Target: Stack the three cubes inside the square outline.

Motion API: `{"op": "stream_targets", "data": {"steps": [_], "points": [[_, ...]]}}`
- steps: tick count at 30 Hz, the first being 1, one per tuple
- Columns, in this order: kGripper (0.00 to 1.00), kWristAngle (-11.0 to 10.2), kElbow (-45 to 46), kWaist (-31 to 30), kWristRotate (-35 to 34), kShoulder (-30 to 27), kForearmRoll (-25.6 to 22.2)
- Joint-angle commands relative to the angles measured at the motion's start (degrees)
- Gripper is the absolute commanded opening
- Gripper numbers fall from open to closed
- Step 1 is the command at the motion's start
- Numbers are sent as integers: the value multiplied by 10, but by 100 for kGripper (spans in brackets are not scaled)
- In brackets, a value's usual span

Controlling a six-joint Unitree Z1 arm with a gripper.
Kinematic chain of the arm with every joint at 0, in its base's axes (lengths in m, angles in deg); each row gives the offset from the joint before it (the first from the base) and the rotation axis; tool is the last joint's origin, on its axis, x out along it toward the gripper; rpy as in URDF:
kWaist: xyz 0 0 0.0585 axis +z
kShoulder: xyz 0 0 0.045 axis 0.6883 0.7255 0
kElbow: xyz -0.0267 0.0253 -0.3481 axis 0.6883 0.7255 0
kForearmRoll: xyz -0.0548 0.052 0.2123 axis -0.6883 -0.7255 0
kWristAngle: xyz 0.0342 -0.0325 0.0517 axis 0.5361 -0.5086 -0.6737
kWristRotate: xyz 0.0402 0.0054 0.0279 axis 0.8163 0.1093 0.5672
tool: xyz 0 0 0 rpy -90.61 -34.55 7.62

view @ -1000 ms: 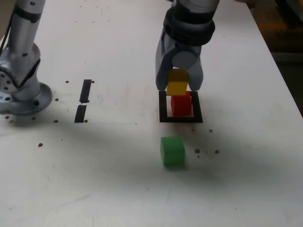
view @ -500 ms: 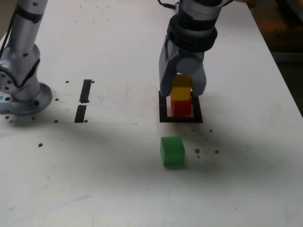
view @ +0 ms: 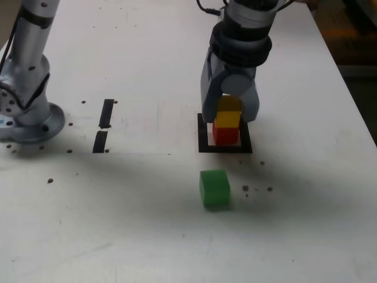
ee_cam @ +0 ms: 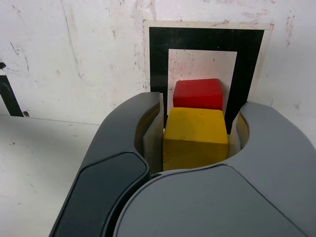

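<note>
Green cube [view: 215, 188] nearest the exterior cam, on the tabletop [view: 141, 212] just outside the sq. outline [view: 203, 141]. Red cube [view: 225, 135] sits w/in the outline. Gripper [view: 229, 112] has yellow cube [view: 227, 115] clamped btwn its fingers, over red; can't tell if they touch. Two black strips [view: 103, 125] toward the exterior view's left.

1. Outline [view: 203, 144]: on the table [view: 141, 230].
2. First cube [view: 225, 137]: on the table, inside the outline.
3. Second cube [view: 227, 119]: between the gripper's [view: 230, 118] fingers, overlapping the first in both views; contact unclear.
4. Third cube [view: 215, 188]: on the table, outside the outline, before it in the exterior view.
5. Strips [view: 106, 113]: to the exterior view's left of the outline.
</note>
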Motion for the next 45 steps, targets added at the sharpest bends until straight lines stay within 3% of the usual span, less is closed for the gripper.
{"op": "stream_targets", "data": {"steps": [1, 10, 21, 27, 30, 39, 45], "points": [[36, 0, 2, 1, 1, 3, 0], [50, 6, 18, 9, 7, 5, 10], [59, 4, 17, 9, 15, 3, 22], [88, 4, 19, 9, 16, 1, 22], [98, 1, 18, 9, 17, -4, 22], [100, -10, 23, -14, 12, -70, 4], [99, 10, 25, -79, -14, -91, 4]]}}
